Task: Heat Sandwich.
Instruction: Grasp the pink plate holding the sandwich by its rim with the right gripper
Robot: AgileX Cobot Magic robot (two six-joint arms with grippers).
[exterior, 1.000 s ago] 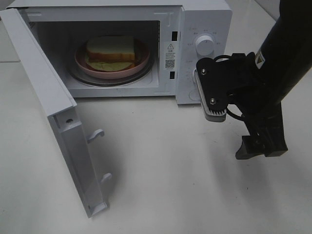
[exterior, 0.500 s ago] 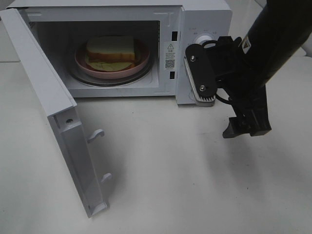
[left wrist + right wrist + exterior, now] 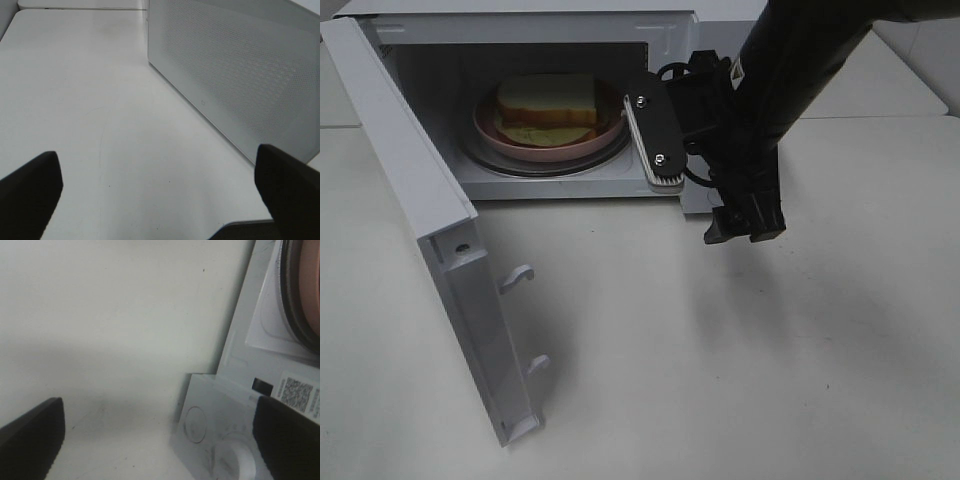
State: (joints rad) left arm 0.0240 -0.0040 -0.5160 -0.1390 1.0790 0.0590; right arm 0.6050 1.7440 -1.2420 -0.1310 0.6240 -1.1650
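The sandwich (image 3: 548, 100), white bread with a yellow-green layer, lies on a round pink plate (image 3: 545, 151) on the turntable inside the open microwave (image 3: 665, 190). My right gripper (image 3: 745, 228) hangs open and empty just in front of the microwave's control panel, which the arm hides in the high view. The right wrist view shows this gripper (image 3: 160, 440) over the table, with a white knob (image 3: 235, 460), a QR sticker (image 3: 297, 392) and the plate's edge (image 3: 311, 285). My left gripper (image 3: 160, 195) is open and empty near the door's outer face (image 3: 240, 75).
The microwave door (image 3: 415, 190) stands swung out toward the front left, its latch hooks (image 3: 518, 275) pointing right. White tabletop (image 3: 720, 370) spreads in front of and to the right of the microwave. The left arm does not show in the high view.
The right arm has swung left and back toward the microwave, from beside the control panel to in front of it, near the cavity opening. Door, plate and sandwich have stayed put.
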